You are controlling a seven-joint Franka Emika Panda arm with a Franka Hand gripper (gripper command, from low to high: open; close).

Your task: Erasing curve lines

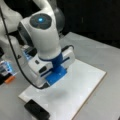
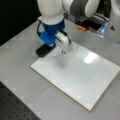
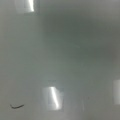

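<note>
The white-and-blue gripper is seen hanging over the flat white rectangular board near the black rectangular eraser block, its jaw state indiscernible, while a short thin dark curve line is shown at the wrist view's lower left.

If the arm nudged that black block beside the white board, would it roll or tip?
Probably neither: the black block looks low and flat, lying on the grey table, so it would likely slide. It seems small, probably light. The gripper hangs above the white board.
</note>
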